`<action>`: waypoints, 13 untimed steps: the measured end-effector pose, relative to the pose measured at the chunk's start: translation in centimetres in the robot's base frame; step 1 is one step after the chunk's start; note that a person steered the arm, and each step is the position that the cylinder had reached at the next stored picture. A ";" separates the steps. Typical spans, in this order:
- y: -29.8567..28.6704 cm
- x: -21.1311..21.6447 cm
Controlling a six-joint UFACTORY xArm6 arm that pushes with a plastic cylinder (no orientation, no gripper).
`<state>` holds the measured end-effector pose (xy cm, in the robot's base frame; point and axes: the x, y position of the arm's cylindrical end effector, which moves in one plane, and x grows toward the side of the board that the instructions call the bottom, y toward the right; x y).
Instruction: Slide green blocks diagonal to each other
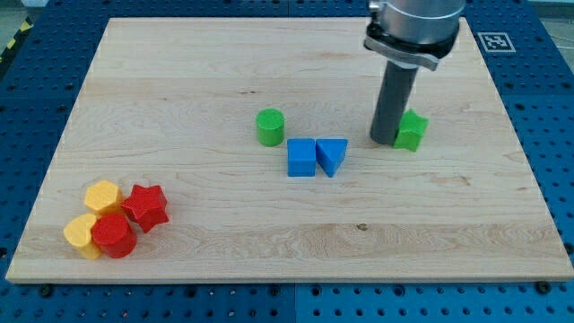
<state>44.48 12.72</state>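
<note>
My tip (384, 141) touches green block (413, 131), seemingly.

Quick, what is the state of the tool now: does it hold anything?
No gripper: my tip holds nothing. It rests on the board, touching the left side of the green star, far right of the green cylinder.

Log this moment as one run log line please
tip: my tip touching left side of green star block | green cylinder block: apart, further left | blue cube, blue triangle block: between, lower
</note>
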 end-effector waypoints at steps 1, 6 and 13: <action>1.1 0.0; -5.5 1.7; -17.3 1.3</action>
<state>45.77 -4.54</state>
